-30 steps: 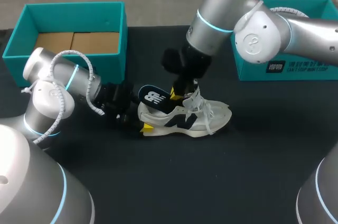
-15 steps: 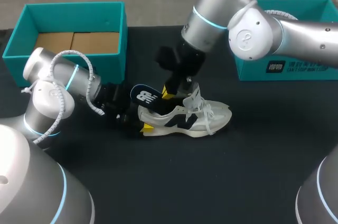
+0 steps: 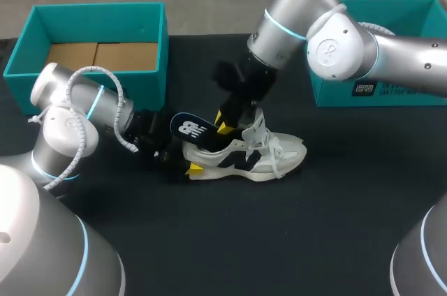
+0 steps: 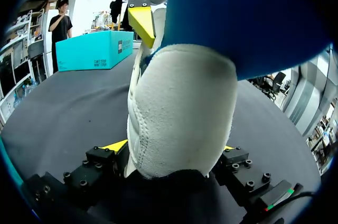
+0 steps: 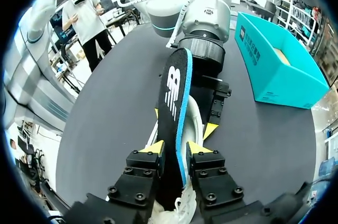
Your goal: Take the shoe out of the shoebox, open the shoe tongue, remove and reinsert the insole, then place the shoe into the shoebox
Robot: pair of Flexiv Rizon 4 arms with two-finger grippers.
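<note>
While the white-and-navy lace-up sneaker (image 3: 248, 156) lies on its sole on the dark surface (image 3: 314, 226), toe toward the robot's right, the left end effector (image 3: 187, 161) is clamped on its heel. One yellow-tipped finger presses each side of the padded heel. The right end effector (image 3: 225, 123) hangs over the shoe's opening and pinches the dark navy foam insole (image 3: 193, 129), which has a white logo and a bright blue edge, between its two fingers. The insole is partly out of the sneaker. Its heel end rises at a slant above the collar and over the left end effector, while its lower end runs down between the right fingers toward the opening, where I lose sight of it. White laces lie loose over the tongue, just beside the right end effector. The open teal cardboard shoebox (image 3: 148, 85), brown card showing on its floor, sits at the far left of the surface, behind the left arm and apart from the sneaker. A second teal box (image 3: 328, 97) sits at the far right, under the right arm.
</note>
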